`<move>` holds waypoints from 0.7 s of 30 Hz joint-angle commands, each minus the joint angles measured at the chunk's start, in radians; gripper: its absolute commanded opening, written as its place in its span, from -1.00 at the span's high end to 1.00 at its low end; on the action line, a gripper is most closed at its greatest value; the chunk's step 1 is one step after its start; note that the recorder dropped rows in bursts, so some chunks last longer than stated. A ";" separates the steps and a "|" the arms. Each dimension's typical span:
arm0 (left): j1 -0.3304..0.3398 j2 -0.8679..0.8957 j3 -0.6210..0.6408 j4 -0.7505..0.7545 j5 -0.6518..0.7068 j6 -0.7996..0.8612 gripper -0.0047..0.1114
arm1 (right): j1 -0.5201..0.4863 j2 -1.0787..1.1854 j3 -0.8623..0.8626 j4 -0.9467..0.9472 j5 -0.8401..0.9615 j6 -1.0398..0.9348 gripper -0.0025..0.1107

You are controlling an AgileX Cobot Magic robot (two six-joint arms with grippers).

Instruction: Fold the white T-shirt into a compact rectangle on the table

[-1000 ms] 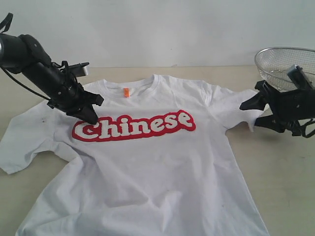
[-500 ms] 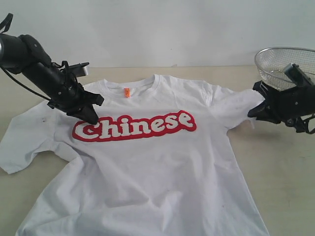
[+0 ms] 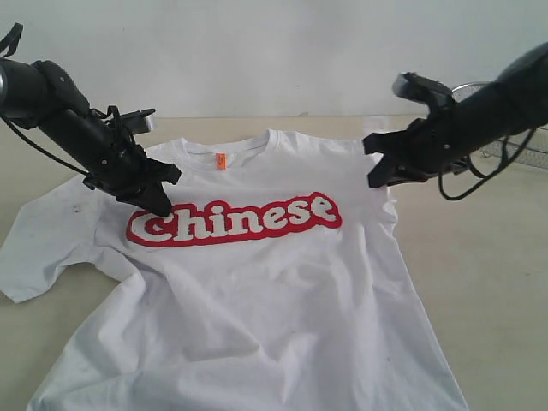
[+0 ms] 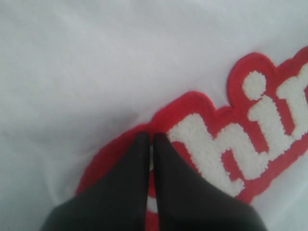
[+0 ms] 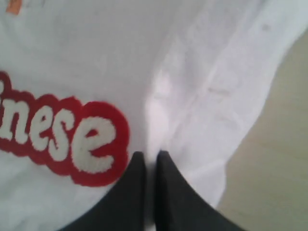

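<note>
1. The white T-shirt lies face up on the table. Its collar points toward the far edge and its hem runs out of view at the near edge.
2. The red chest lettering reads across the chest, and the orange neck tag shows inside the collar.
3. The left sleeve is spread flat toward the table's left edge. On the opposite side no sleeve sticks out, and the cloth there lies doubled inward over the shoulder.
4. The left gripper is closed, its tips set down on the first letter of the lettering. The left wrist view shows the two fingers together on the red border, with no cloth lifted between them. It appears to pin the chest in place.
5. The right gripper is closed over the shoulder toward the table's right edge. In the right wrist view a ridge of white cloth rises to its tips, so it seems to pinch a fold of the shirt beside the last letter.
6. Step in hand, as judged: the first side fold, bringing the sleeve inward. The task is at an early stage.
7. The next move calls for laying this fold flat along a straight line and letting go without dragging it. The pinning arm must hold the chest firmly so the body does not shift or wrinkle.
</note>
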State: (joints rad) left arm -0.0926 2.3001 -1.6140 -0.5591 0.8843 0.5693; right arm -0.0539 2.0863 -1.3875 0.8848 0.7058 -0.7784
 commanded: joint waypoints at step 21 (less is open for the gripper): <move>-0.011 0.038 0.019 0.017 0.077 0.003 0.84 | 0.248 0.005 -0.126 -0.617 0.019 0.410 -0.27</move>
State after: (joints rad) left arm -0.0926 2.3024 -1.6140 -0.5651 0.8977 0.5710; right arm 0.1950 2.1239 -1.4827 0.3536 0.6869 -0.4751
